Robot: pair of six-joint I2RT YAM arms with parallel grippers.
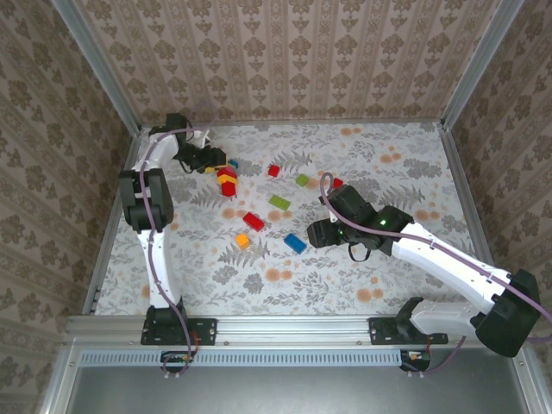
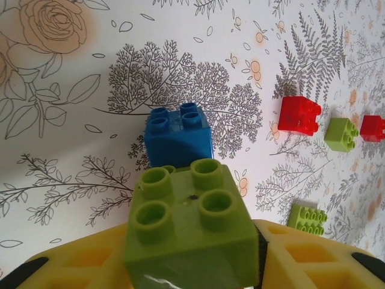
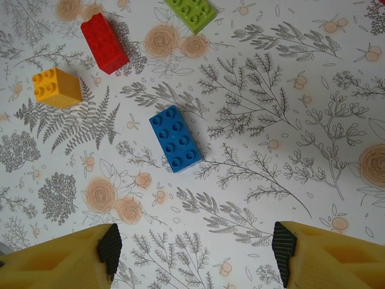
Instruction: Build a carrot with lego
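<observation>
left fingers [image 2: 313,262] clamped on green square brick [image 2: 189,232] | right fingers [image 3: 54,265] wide apart, empty

Your lego bricks [image 1: 279,203] lie scattered, some studs up, some on their sides.
Your left claw [image 2: 192,265] grips a green square brick [image 2: 189,223] just before a blue square brick [image 2: 177,135]; a blue oblong [image 3: 175,139], red oblong [image 3: 104,43] and yellow square [image 3: 56,87] lie flat, apart.

Far left on the table [image 1: 414,172], a stack of bricks [image 1: 227,183] sits beside the left gripper [image 1: 210,166], which pinches a square brick [image 2: 186,241]. A row of small bricks [image 1: 302,180] runs rightward. Nearer, two long bricks [image 1: 279,203], then a small brick [image 3: 57,87] left of a third long brick [image 3: 175,138], just ahead of the right gripper [image 3: 195,244].
</observation>
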